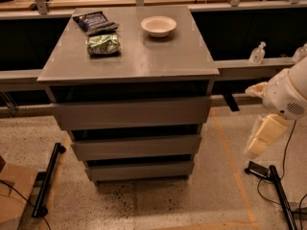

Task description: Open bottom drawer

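Bottom drawer (140,170): lowest of three grey fronts in the cabinet (129,61), just above the speckled floor (211,200). Under a dark gap, and seemingly pushed in.

Gripper (261,139): far to the right, hanging from the white arm (288,95). Pointed down and slightly leftward, clear of the cabinet, touching nothing. Roughly level with the middle drawer (136,146), so higher than the bottom drawer and well off to its right. Bare floor and an orange floor line (235,171) in between. Fully open.

On the cabinet top: white bowl (159,26) toward the back, green packet (103,44) to the left, dark packet (93,20) just behind it. Small clear bottle (257,53) on the ledge behind, above the gripper.
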`<state>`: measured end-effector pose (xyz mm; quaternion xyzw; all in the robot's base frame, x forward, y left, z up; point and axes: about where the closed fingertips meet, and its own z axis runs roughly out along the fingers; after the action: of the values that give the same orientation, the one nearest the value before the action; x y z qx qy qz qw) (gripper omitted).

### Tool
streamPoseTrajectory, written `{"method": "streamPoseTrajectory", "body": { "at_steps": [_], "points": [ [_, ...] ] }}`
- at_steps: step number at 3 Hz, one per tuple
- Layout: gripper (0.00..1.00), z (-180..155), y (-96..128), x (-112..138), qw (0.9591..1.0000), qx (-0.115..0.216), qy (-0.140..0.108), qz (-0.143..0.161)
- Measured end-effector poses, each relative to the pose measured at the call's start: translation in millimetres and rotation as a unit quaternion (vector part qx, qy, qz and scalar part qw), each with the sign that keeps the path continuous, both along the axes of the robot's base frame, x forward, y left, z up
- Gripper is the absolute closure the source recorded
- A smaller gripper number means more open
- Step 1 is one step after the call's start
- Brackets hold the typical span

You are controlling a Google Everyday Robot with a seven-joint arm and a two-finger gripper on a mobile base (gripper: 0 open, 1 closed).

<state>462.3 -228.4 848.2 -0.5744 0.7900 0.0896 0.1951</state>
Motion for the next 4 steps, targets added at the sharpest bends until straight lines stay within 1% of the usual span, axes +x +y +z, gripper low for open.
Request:
{"method": "streamPoseTrajectory", "body": {
  "at_steps": [1,2,3,4],
  "points": [
    [0.0,-51.9,26.0,5.4,0.9975,0.069,0.0,-0.01],
    [0.0,-95.6,56.7,23.4,0.9918,0.128,-0.01,-0.006],
    [0.0,-161.0,102.3,19.4,0.9843,0.17,0.046,0.008],
    [0.0,-170.8,103.8,18.0,0.9832,0.174,0.055,0.008]
  ]
}}
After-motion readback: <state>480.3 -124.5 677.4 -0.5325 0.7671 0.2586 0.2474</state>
